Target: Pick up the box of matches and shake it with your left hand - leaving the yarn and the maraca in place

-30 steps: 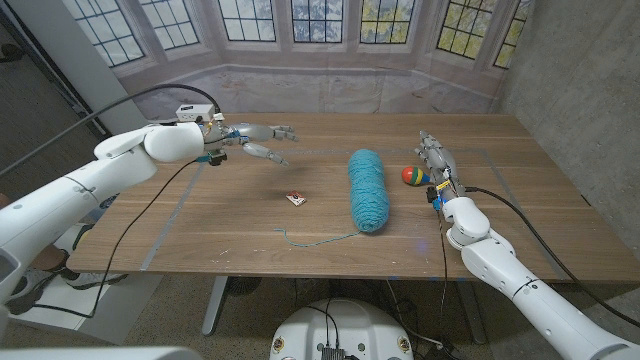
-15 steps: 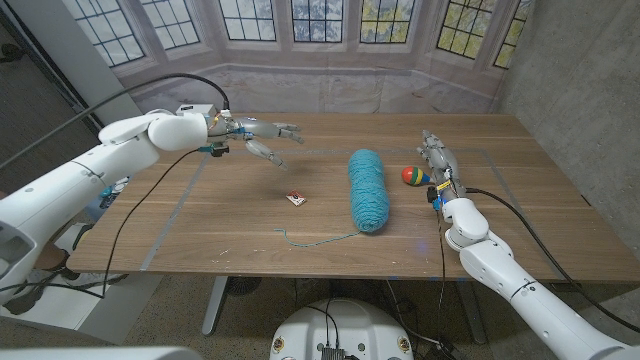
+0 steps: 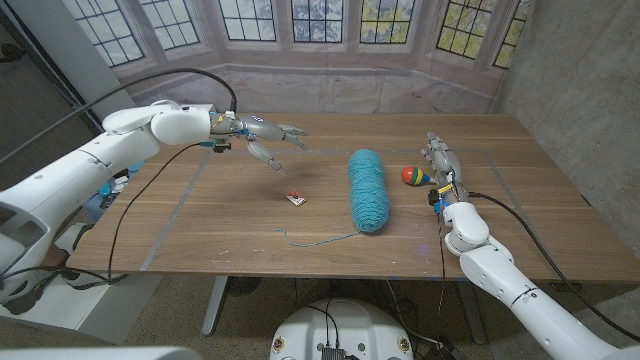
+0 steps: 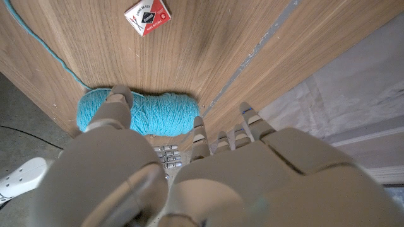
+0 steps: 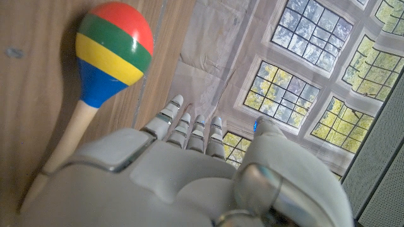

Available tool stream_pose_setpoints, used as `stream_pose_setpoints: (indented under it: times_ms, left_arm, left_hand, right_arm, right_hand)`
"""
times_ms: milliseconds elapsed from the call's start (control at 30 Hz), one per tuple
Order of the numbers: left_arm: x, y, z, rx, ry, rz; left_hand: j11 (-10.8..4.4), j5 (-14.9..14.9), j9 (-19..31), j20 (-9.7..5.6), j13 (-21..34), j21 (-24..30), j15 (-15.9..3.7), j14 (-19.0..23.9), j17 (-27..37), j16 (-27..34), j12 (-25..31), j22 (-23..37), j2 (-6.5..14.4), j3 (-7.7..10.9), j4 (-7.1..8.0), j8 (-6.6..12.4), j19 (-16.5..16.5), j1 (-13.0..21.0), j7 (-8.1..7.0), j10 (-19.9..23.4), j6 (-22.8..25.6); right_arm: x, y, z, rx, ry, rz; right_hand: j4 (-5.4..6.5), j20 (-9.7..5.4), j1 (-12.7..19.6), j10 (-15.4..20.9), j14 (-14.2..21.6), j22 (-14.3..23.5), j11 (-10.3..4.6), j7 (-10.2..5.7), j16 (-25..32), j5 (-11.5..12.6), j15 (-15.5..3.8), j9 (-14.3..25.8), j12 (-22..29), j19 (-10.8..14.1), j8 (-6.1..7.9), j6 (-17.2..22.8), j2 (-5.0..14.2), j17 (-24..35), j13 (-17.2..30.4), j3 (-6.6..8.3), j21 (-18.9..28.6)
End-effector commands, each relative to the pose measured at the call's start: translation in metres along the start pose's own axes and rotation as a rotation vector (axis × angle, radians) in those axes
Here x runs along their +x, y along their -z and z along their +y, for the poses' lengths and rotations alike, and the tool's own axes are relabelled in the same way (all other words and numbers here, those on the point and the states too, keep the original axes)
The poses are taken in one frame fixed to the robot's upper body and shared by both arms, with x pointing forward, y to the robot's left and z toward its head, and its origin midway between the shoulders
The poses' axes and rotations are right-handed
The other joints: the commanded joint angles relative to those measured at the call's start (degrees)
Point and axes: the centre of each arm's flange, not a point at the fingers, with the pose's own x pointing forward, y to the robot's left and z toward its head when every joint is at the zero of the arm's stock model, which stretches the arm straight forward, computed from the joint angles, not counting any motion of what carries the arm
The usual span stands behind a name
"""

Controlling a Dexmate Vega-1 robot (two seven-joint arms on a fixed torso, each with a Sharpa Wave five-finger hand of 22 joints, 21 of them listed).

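Above the counter [image 3: 200,230], the left hand [image 3: 262,138] hovers, fingers [image 3: 290,130] spread and empty (right hand [image 3: 437,160] idle by the maraca [image 3: 411,176]); reaching for the matches [image 3: 296,198], it could nudge the yarn [image 3: 367,188].

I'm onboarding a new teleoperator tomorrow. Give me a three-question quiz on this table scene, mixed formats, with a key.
1. True or false: the left hand already holds the box of matches.
2. Which lies nearest the right hand? A) maraca B) yarn C) box of matches
3. Fill in: a loose strand trails from the ___ across the table.

Key: 1 false; 2 A; 3 yarn.
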Motion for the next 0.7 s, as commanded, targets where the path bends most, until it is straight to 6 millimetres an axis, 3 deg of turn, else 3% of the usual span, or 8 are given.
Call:
stream_pose_setpoints:
  times_ms: [33, 700]
  left_arm:
    - [0.0007, 0.0003, 0.0082, 0.14, 0.027, -0.029]
    - [0.0081, -0.0005, 0.0083, 0.285, 0.101, -0.058]
  left_hand:
    - [-0.05, 0.2, 0.3, -0.17, 0.3, -0.1, -0.11, 0.2, 0.2, 0.3, 0.4, 0.3, 1.6, -0.5, 0.1, 0.31, 0.6, 2.4, -0.26, 0.2, 0.8]
    - [-1.4, 0.4, 0.3, -0.54, 0.2, -0.6, -0.76, 0.7, 0.2, 0.3, 0.6, 0.3, 1.1, -0.98, 0.68, 0.16, 1.4, 2.9, -1.07, 0.7, 2.2]
  right_arm:
    - [-0.0045, -0.0005, 0.0002, 0.006, 0.029, -0.003]
    - [-0.0116, -0.0006, -0.0036, 0.022, 0.071, -0.008]
  right_hand:
    - [-0.53, -4.03, -0.2, 0.1, 0.4, 0.1, -0.01, 0.24, 0.4, 0.0, -1.61, 0.2, 0.2, 0.6, 0.24, 0.4, 0.09, 0.1, 0.1, 0.02, 0.4]
    - [-0.99, -4.07, 0.1, 0.1, 0.8, 0.1, 0.29, 0.57, 0.5, 0.1, -1.6, 0.2, 0.2, 1.0, 0.36, 0.8, 0.29, 0.1, 0.1, 0.29, 0.4]
